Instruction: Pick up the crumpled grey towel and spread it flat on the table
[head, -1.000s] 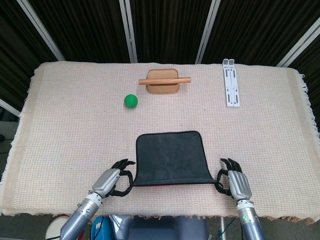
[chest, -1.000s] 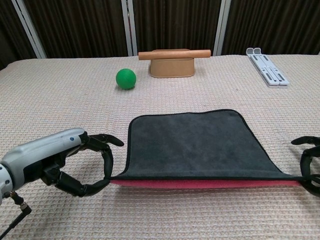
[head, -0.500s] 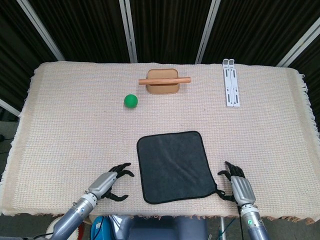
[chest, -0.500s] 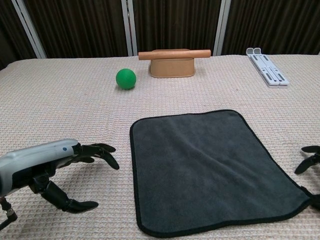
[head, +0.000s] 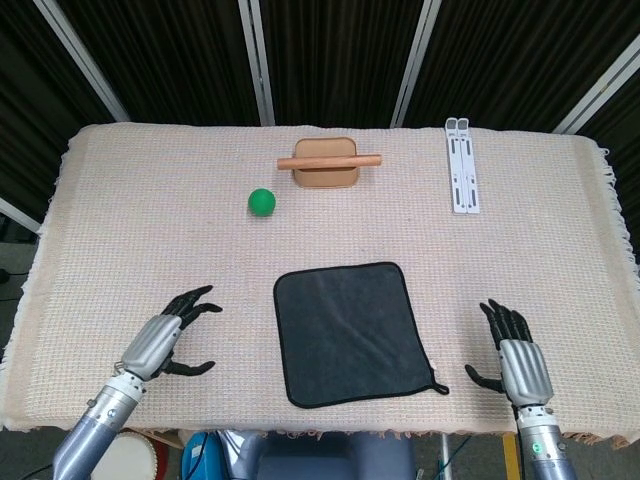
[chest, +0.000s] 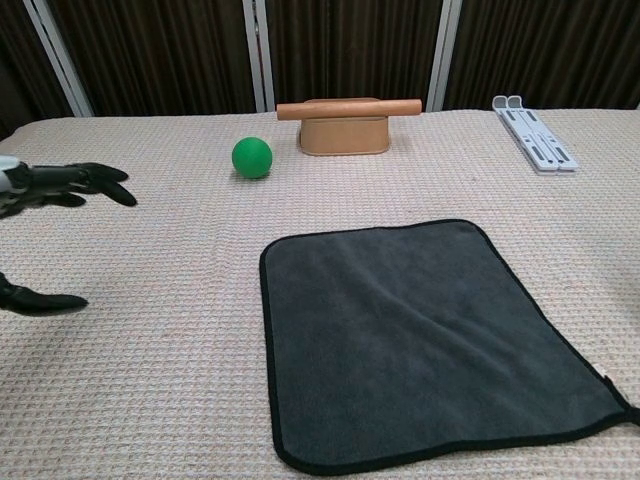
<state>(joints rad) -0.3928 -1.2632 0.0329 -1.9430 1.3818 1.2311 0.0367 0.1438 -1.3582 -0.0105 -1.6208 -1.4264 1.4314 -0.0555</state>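
The grey towel (head: 354, 331) (chest: 420, 335) lies spread flat on the woven table cover, near the front edge, with a small loop at its front right corner. My left hand (head: 160, 341) (chest: 45, 190) hovers open to the left of it, fingers spread, well apart from the cloth. On the other side my right hand (head: 520, 360) is open too, clear of the towel's right edge; the chest view does not show it.
A green ball (head: 262, 202) (chest: 252, 157) sits behind the towel to the left. A tan wooden block with a rod on top (head: 327, 163) (chest: 346, 123) stands at the back centre. A white folding stand (head: 461, 165) (chest: 533, 132) lies at the back right.
Both hands let go of the towel's front corners; the towel dropped flat. The left hand moved away leftward, the right hand rightward, both with fingers spread.
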